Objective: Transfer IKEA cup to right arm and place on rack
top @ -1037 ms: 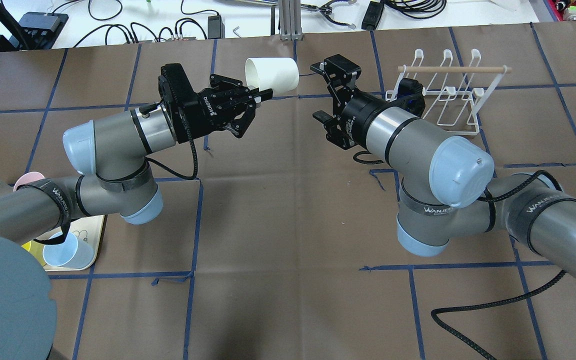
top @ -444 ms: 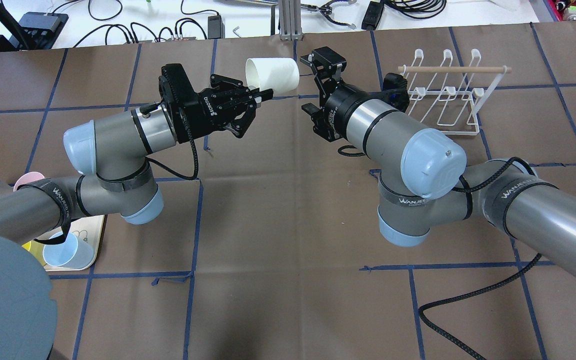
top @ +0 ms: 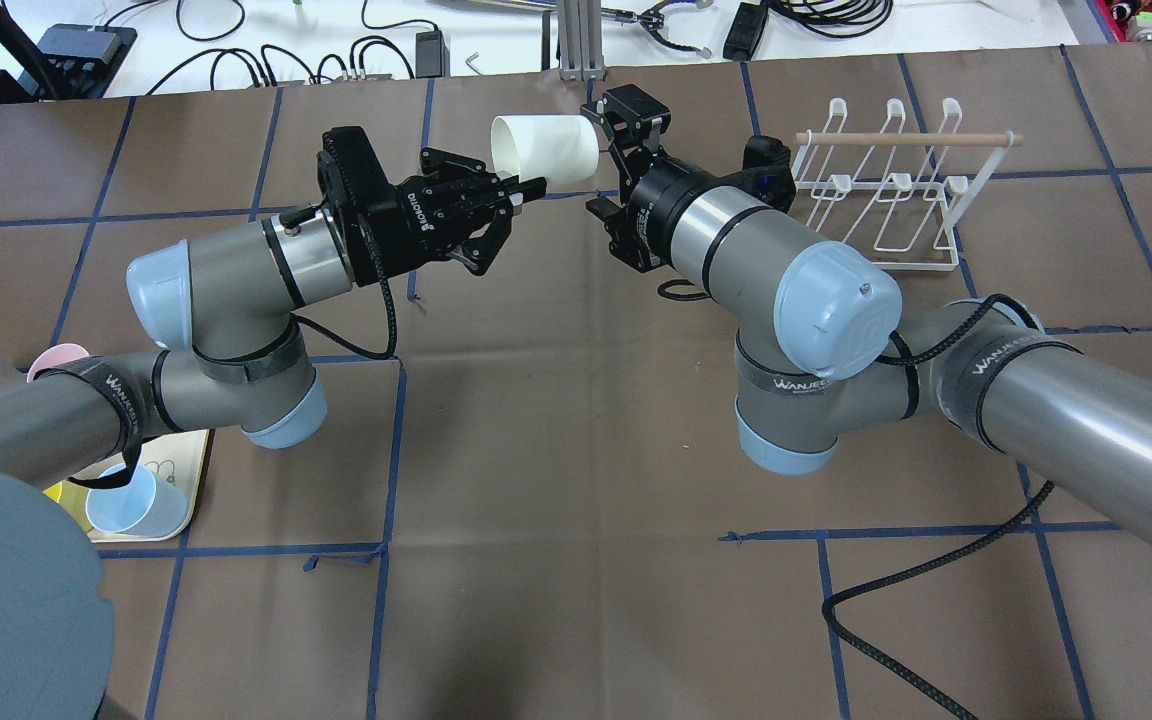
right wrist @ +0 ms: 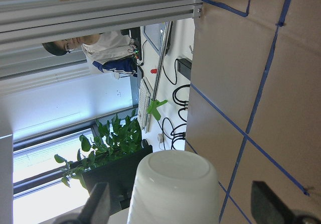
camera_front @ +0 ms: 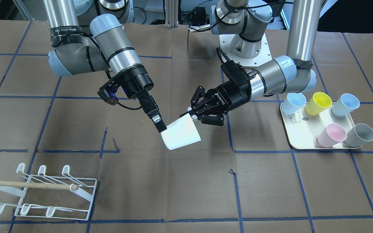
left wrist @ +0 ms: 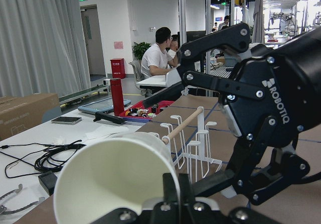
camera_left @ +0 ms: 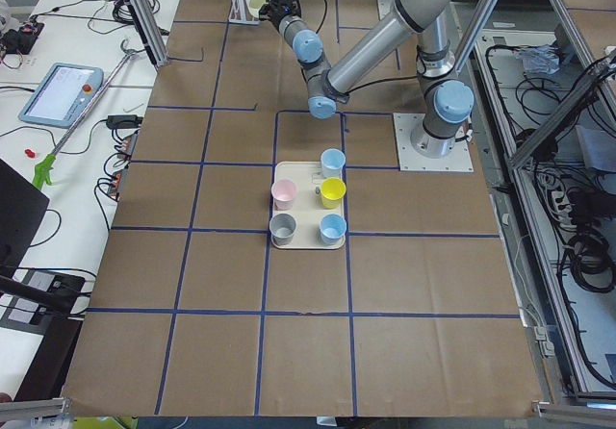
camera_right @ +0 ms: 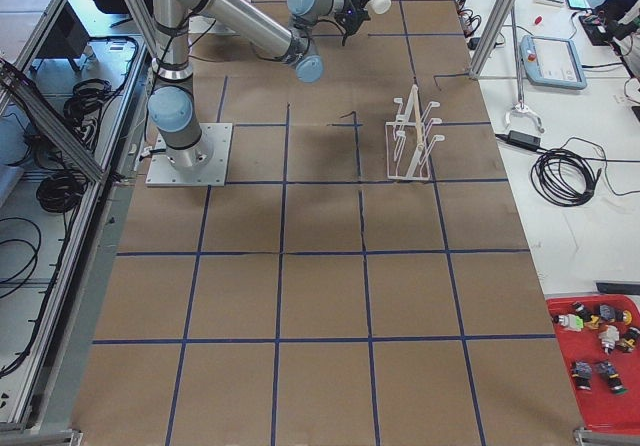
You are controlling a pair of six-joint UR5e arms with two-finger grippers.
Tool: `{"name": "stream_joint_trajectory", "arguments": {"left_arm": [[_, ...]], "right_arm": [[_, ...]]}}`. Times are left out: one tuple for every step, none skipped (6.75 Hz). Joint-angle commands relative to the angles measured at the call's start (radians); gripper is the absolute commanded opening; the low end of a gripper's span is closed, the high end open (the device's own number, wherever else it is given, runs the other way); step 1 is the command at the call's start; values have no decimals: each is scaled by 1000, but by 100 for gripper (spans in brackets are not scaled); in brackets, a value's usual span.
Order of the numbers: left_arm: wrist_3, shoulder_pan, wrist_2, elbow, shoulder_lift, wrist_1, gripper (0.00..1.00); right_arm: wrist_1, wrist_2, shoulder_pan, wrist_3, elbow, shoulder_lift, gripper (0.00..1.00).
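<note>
The white cup is looking like smooth plastic with a soft, half-matt surface, and the rack is showing white coated wire with a bare, pale wooden dowel across it. The right arm is shining like satin grey metal with smooth pale blue plastic caps. The table is wearing matt brown paper, slightly creased, with blue tape stuck on it, and the cream tray is looking smooth and faintly glossy.
</note>
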Motion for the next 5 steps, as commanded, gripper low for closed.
{"name": "stream_joint_trajectory", "arguments": {"left_arm": [[0, 0, 2, 0, 0, 0, 9], [0, 0, 2, 0, 0, 0, 9], [0, 0, 2, 0, 0, 0, 9], [0, 0, 2, 0, 0, 2, 9], [0, 0, 3, 0, 0, 2, 9]], "right_arm": [[-5, 1, 15, 0, -31, 37, 100], [-5, 0, 18, 0, -49, 50, 100], [-3, 0, 20, 0, -68, 68, 100], [0, 1, 21, 2, -77, 71, 100], [0, 1, 22, 13, -85, 82, 100]]}}
